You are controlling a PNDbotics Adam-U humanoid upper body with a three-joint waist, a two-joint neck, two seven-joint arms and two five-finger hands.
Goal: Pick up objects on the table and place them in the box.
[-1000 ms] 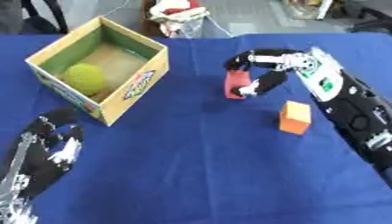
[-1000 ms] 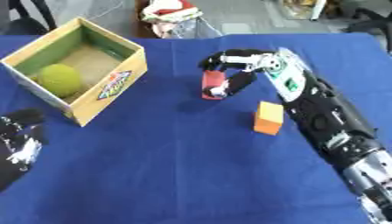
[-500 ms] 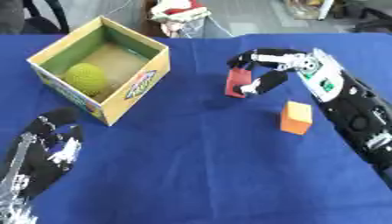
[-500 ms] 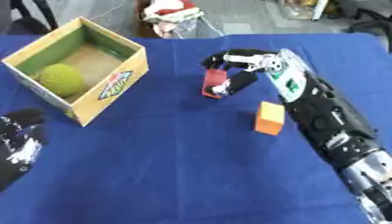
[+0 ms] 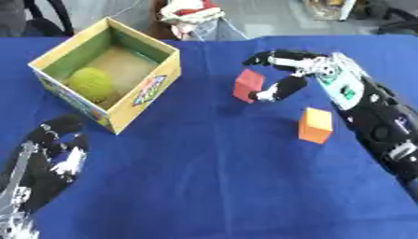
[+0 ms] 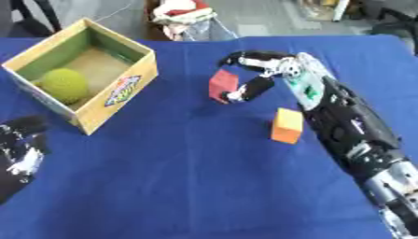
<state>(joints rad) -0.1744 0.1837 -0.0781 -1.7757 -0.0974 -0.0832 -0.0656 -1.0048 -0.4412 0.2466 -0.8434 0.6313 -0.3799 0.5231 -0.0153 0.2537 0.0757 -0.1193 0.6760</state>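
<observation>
At the tabletop's near left corner the left hand [image 5: 45,158] rests idle, its fingers relaxed and holding nothing. Toward the far left corner stands the open cardboard box [image 5: 151,86], with a yellow-green ball [image 5: 90,84] lying inside it. Near the middle of the blue tabletop [image 5: 212,186] a red block [image 5: 247,85] sits in the curve of the right hand [image 5: 314,72]: the fingers [image 5: 269,58] arch over its top, and the thumb [image 5: 277,91] touches its right side. An orange block [image 5: 315,125] lies just nearer the front edge, apart from the hand.
</observation>
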